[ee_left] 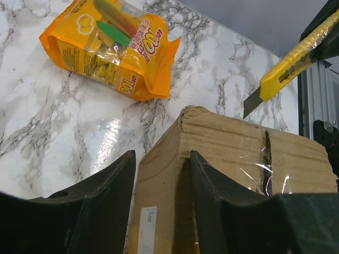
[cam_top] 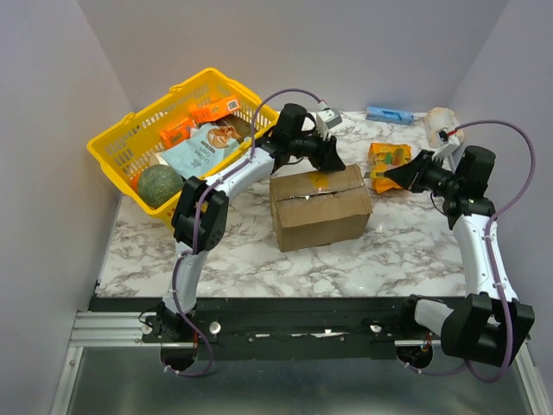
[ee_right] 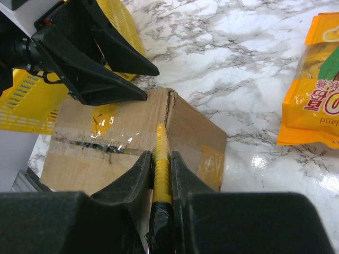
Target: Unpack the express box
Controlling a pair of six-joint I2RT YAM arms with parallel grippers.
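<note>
Brown corrugated cardboard express box (cam_top: 320, 207) rests on the marble-patterned bench (cam_top: 233, 259), directly under the left pincer (ee_left: 161, 156) and just ahead of the right pincer (ee_right: 160, 154).

Left pincer: about half open, fingers astride the box's upper corner, probably to steady it; contact cannot be confirmed.

Right pincer: clamped on a yellow plastic utility knife (ee_left: 294, 59), blade aimed at the box's top edge, presumably to slit the clear tape seam (ee_right: 95, 143).

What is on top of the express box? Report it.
On the express box: clear tape along the centre seam and a yellow sticker. Closed flaps hide its contents.
</note>
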